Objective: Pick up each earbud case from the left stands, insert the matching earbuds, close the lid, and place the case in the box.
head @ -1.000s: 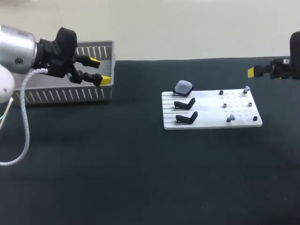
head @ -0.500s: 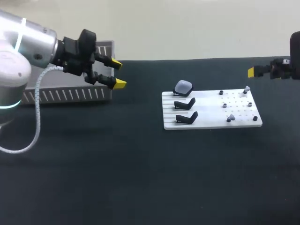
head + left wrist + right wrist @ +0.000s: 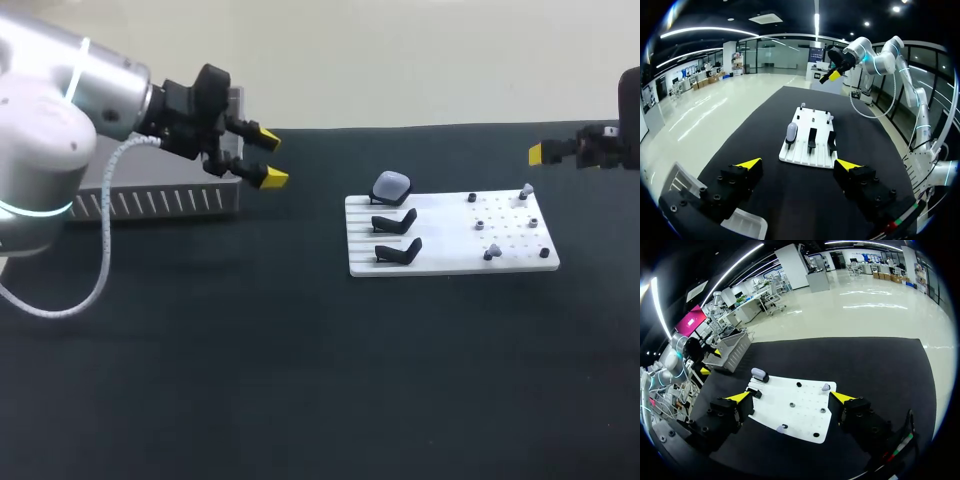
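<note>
Hovering just right of the grey slatted box point(image 3: 160, 203), the left gripper point(image 3: 270, 158) has its jaws spread and empty. Mid-table, the pale earbud case point(image 3: 391, 185) sits at the far-left corner of the white board point(image 3: 450, 262). Far right, the right gripper point(image 3: 791, 397) hangs spread wide, holding nothing.

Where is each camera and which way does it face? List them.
Head view: above and behind, looking down at the table; left gripper enters left, right gripper right.
Left wrist view: on the left wrist, facing the white board; its open gripper shows.
Right wrist view: right wrist, facing board and box; its gripper shows.
All share the earbud case.
</note>
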### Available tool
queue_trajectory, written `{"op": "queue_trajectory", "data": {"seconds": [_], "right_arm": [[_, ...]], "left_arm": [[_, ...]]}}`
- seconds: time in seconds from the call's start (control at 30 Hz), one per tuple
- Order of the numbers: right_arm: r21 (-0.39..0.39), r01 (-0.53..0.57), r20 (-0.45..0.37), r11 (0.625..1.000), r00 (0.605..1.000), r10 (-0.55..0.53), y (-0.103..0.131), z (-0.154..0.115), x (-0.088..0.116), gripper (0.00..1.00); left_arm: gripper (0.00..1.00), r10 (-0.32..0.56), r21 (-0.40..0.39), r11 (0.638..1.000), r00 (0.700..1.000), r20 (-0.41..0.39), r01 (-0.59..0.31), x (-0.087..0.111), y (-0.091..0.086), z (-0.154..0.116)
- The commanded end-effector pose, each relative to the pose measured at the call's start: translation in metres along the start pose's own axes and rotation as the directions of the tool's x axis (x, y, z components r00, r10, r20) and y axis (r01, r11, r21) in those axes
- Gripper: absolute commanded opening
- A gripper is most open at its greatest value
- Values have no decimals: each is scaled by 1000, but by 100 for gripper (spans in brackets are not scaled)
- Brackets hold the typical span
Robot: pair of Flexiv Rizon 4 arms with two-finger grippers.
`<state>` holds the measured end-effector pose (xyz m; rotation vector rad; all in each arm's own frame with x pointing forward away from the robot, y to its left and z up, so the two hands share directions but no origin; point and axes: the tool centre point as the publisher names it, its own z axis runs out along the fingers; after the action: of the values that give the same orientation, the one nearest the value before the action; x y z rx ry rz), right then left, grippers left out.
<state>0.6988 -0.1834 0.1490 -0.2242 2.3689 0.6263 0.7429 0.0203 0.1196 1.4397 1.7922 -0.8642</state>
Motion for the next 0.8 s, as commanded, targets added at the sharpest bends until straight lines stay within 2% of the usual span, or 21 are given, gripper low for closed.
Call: {"op": "queue_trajectory", "data": {"seconds": [0.03, 0.37, 0.8], "right_arm": [[2, 1, 1, 1000, 1000, -1, 0, -1, 1, 100], [2, 1, 1, 1000, 1000, -1, 0, -1, 1, 100], [2, 1, 1, 1000, 1000, -1, 0, -1, 1, 100]], "left_arm": [[100, 1, 9, 1000, 1000, -2, -1, 0, 3, 0], [100, -1, 8, 1000, 1000, -3, 1, 1, 4, 2], [100, 77, 85, 993, 997, 11, -77, -11, 22, 52]]}}
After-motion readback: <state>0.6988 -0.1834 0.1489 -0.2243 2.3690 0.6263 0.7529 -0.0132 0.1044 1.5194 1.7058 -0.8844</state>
